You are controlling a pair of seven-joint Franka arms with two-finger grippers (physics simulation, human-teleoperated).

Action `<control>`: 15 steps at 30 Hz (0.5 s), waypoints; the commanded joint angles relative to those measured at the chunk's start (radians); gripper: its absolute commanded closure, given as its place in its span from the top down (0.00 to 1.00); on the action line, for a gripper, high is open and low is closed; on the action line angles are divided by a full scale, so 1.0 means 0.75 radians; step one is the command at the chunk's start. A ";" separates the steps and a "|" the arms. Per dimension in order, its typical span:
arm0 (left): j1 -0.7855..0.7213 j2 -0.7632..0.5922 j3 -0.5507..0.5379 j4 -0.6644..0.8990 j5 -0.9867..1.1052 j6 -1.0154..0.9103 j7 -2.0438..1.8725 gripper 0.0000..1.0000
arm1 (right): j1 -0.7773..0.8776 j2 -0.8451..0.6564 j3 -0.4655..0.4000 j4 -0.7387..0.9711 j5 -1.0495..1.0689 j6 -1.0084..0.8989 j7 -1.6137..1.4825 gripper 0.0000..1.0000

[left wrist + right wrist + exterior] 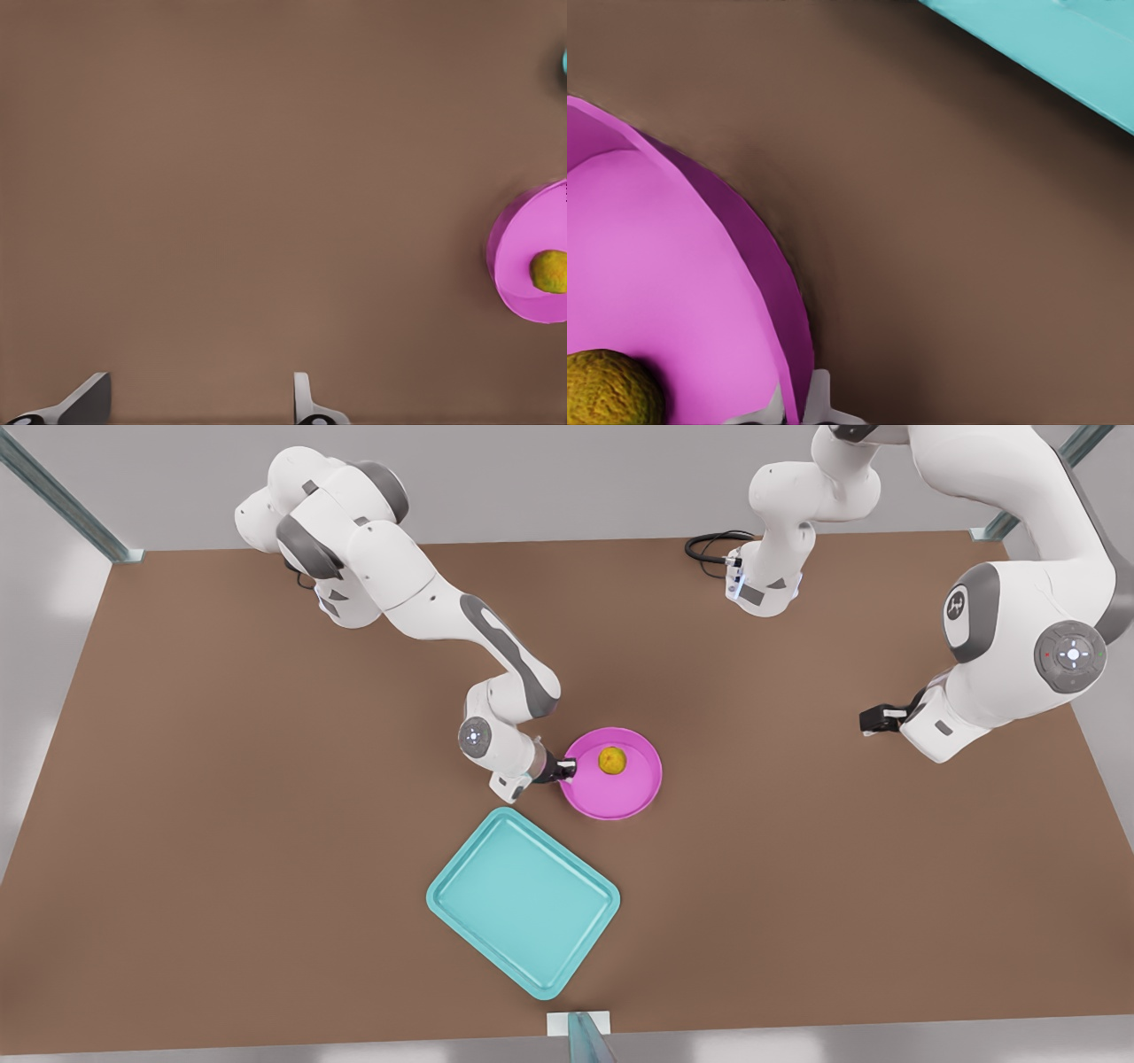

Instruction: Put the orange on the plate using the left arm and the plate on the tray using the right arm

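Brown bench [221, 797] spreads under both my arms, with grey walls around it. My right hand [565, 768] is down at the left rim of the plate [633, 788] in the front view, its two fingers [819, 403] closed on that rim, one inside the dish and one outside, as the right wrist view shows. The plate is round, so it has no long axis; it sits level on the bench, not on the tray [523, 899]. The orange [612, 760] lies on the plate's floor just past my right fingertips, towards the far side of the dish. The tray is just beside my right hand on the bench, well clear of the plate's rim, its long sides running slantwise across the front view. Bare bench lies between plate and tray, with no object in the gap. My left hand [873, 720] waits well away from the plate, raised, released and empty, its fingers [89, 403] spread wide over bare bench. A black cable [709, 545] lies coiled at the far edge.
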 commanded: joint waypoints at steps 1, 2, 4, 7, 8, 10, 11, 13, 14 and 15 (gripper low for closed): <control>0.000 -0.001 0.000 0.001 -0.001 -0.001 0.057 1.00 | 0.001 -0.001 0.000 0.009 -0.002 -0.014 0.033 0.21; 0.000 -0.001 0.000 0.001 -0.003 -0.001 0.057 1.00 | 0.003 -0.001 0.000 0.022 0.000 -0.016 0.039 0.21; 0.000 0.001 0.000 0.003 -0.003 0.003 0.053 1.00 | 0.003 -0.003 0.000 0.048 0.000 -0.033 0.045 0.21; 0.000 0.005 0.002 0.031 -0.005 -0.001 0.055 1.00 | -0.003 -0.003 -0.002 0.108 0.006 -0.090 0.049 0.21; 0.002 0.007 0.000 0.035 -0.007 -0.001 0.055 1.00 | -0.007 -0.003 -0.002 0.118 0.006 -0.092 0.047 0.21; 0.002 0.007 0.000 0.037 -0.005 0.001 0.055 1.00 | -0.040 -0.003 -0.004 0.159 0.006 -0.143 0.045 0.21; 0.002 0.007 0.000 0.037 -0.007 -0.001 0.055 1.00 | -0.057 -0.005 -0.004 0.163 0.004 -0.151 0.041 0.21; 0.002 0.009 0.002 0.037 -0.009 -0.001 0.055 1.00 | -0.093 -0.003 -0.006 0.194 0.004 -0.182 0.039 0.21; 0.002 0.007 0.010 0.035 -0.015 -0.001 0.059 1.00 | -0.118 -0.003 -0.008 0.216 0.002 -0.210 0.033 0.21; 0.002 0.009 0.012 0.037 -0.019 -0.001 0.057 1.00 | -0.153 -0.005 -0.008 0.222 -0.010 -0.212 0.027 0.21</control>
